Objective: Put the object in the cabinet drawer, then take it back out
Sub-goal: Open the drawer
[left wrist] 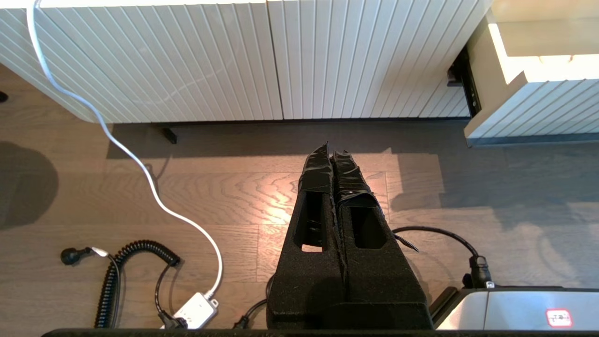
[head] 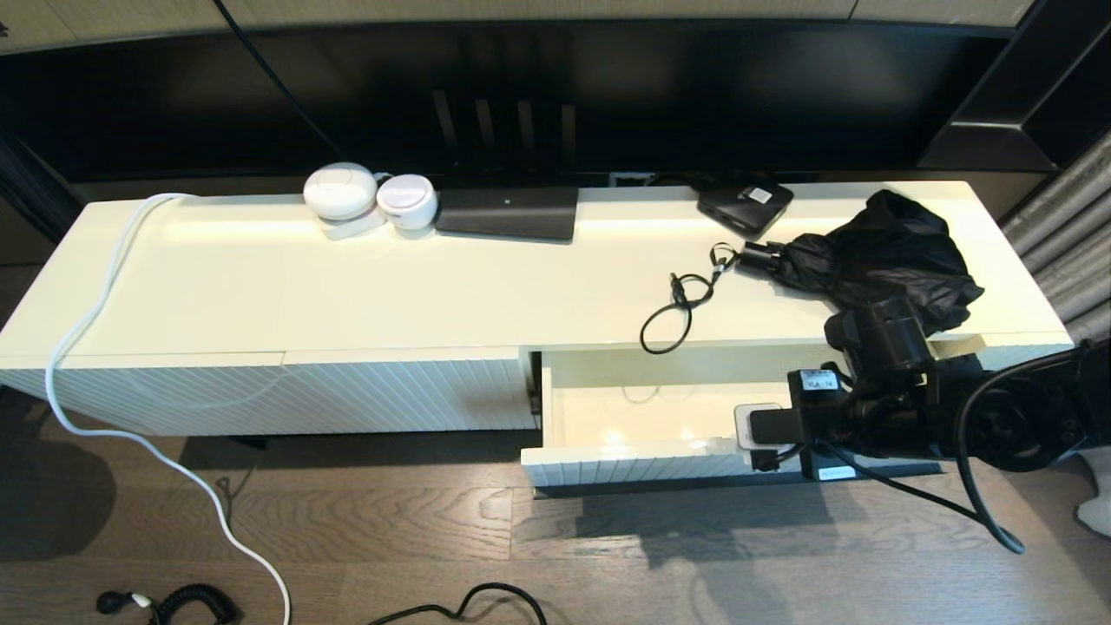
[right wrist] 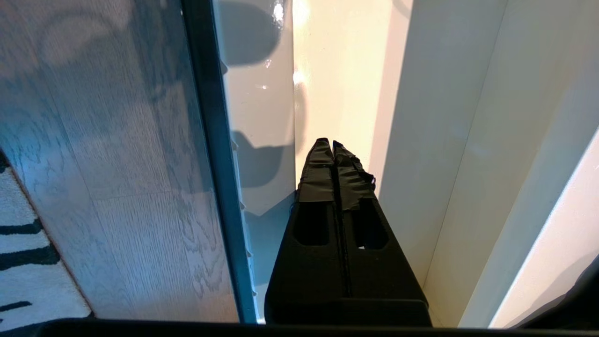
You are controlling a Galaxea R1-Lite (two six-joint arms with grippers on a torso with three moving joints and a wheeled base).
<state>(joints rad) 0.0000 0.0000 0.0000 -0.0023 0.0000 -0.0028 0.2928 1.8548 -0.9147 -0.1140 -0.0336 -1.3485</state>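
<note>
Drawer pulled open, glossy cream inside, nothing visible in it apart from the right end effector. Ribbed white front, thin dark edge along its bottom.

Right end effector low inside the drawer, near its right end, between front wall and back wall. Fingers pressed together, gripping nothing. Left end effector parked over the wood floor, well to the left of the drawer. Likewise pinched shut and empty.

Probable task object: a black umbrella, lying on the surface behind the drawer's right end, not yet put in. Loosely bunched, crumpled fabric, bulky and soft. Short handle end pointing left, with a thin black strap trailing in a loop to the surface edge just above the drawer.

Likely troubles from here:
- Grip on loose fabric alone, so a sagging or sliding umbrella on the lift. A hold on the firm handle end probably safer.
- Strap catching on the surface edge or drawer wall and dragging the umbrella askew.
- Bundle possibly too tall for so shallow a drawer, jamming against the surface above.
- Wrist or cables knocking the drawer front on the way out, given the tight space, and shifting the drawer.
- Shut fingers simply shoving the umbrella if not opened wide before contact.
</note>
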